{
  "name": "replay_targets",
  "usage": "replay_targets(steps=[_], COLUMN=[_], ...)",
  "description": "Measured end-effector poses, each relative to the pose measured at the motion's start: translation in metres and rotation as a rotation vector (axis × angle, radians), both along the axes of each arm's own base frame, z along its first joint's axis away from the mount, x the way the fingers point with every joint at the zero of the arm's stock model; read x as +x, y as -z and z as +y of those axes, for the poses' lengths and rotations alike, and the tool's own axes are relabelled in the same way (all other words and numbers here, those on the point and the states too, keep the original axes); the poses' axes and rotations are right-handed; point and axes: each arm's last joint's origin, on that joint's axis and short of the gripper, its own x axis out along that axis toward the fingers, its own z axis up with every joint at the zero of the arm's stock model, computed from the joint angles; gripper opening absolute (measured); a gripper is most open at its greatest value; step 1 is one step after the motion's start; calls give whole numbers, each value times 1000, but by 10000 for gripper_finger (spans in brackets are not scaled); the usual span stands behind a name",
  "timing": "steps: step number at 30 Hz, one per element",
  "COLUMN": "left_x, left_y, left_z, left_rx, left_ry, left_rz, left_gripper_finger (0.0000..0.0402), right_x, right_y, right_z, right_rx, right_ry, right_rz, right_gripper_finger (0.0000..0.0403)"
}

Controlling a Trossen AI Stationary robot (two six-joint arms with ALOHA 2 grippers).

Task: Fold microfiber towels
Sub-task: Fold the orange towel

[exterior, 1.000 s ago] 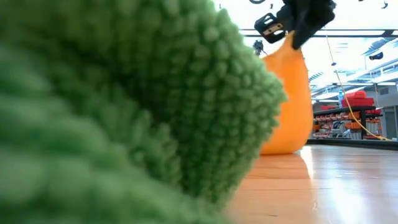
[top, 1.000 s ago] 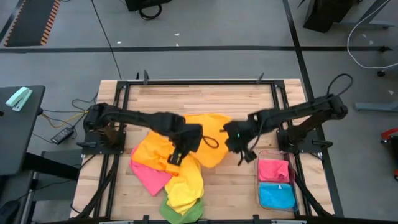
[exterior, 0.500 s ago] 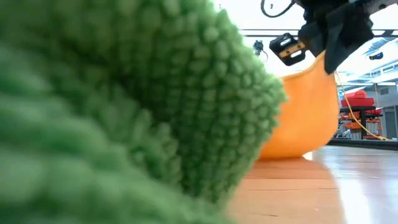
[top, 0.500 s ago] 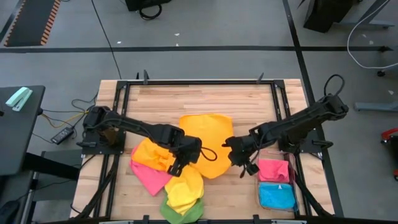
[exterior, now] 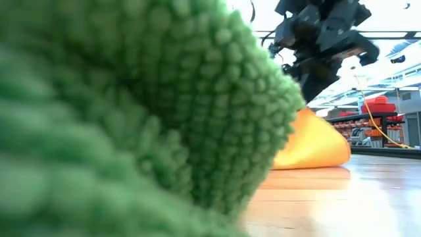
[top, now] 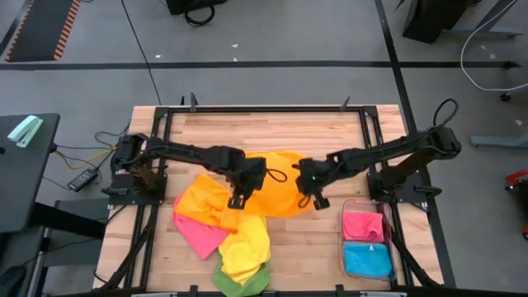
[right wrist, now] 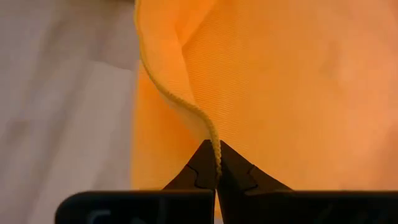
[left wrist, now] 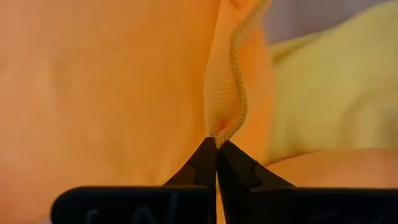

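Both end effectors pinch looped-pile orange towel (top: 276, 194) hem.

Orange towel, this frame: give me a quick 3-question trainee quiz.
1. True or false: both grippers are shut on the orange towel.
2. Which colours lie in the clear bin? A) pink and blue B) green and yellow C) orange only
3. Fill in: the cloth that blocks most of the low view is the ___ towel.

Key:
1. True: the left gripper and the right gripper each pinch an edge.
2. A
3. green
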Motion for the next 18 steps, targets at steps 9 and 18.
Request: replay_targets(steps=[9,18], left_x=[-12,-15], left_y=[26,27], left_z=[53,100], left_rx=[101,162], left_ry=[-176,-286], left_rz=[38,8], left_gripper_finger=[24,21], right_x=[5,13], right_y=[9,29], right_z=[-41,-76], right_rx=[-86,-161], right_ry=[175,259], right_rz=[30,62], right_gripper_finger=[6,6])
